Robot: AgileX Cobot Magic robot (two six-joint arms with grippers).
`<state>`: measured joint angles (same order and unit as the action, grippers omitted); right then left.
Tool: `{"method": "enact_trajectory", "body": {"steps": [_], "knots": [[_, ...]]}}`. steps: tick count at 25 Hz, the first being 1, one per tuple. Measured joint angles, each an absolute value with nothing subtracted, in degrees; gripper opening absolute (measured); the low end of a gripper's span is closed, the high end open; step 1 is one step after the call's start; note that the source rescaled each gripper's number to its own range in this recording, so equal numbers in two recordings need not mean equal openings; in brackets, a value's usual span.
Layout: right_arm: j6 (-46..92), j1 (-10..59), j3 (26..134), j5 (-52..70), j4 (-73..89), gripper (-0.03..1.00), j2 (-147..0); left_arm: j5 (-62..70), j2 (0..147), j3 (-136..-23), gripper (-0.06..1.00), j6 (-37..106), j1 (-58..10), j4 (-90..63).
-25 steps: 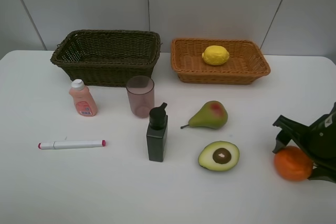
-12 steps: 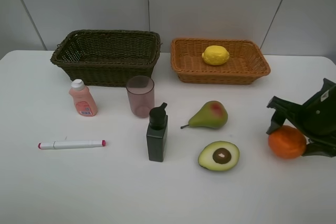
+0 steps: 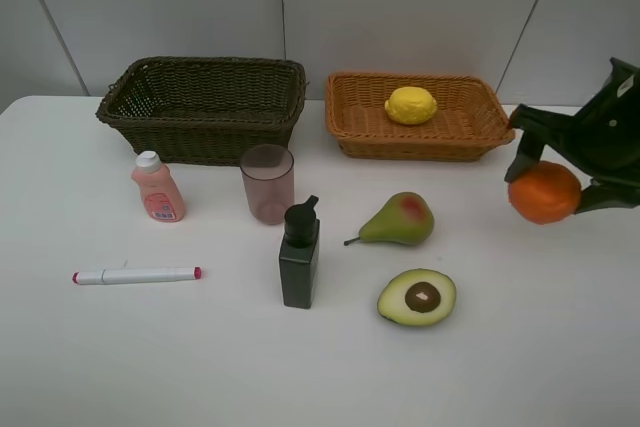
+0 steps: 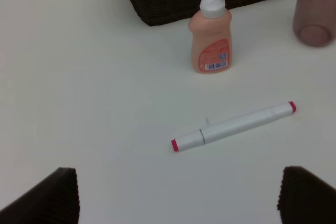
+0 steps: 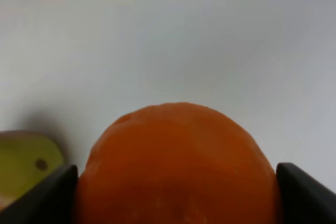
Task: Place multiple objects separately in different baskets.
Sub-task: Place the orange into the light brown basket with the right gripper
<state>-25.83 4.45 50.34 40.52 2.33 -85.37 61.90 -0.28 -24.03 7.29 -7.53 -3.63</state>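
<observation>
Currently the right gripper [image 3: 550, 183] is pinching the orange [image 5: 176, 166] by its rounded sides in the air just right of the orange-tan basket [image 3: 420, 148], risking it slipping free and rolling off the table's [image 3: 560, 357] right edge.

A white table [image 3: 560, 367] stands before a pale grey panelled wall [image 3: 400, 7].

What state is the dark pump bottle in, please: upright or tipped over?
Upright: the dark pump bottle stands on its base, pump head uppermost.
</observation>
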Motion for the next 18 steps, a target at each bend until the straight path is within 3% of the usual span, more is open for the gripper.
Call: {"method": "enact_trajectory", "body": {"steps": [18], "knots": [[-11.69,4.45,75.21,37.74,4.83,0.36,-95.93,61.9,-0.28,-24.03,1.0,7.29,-7.53,-3.63]]}}
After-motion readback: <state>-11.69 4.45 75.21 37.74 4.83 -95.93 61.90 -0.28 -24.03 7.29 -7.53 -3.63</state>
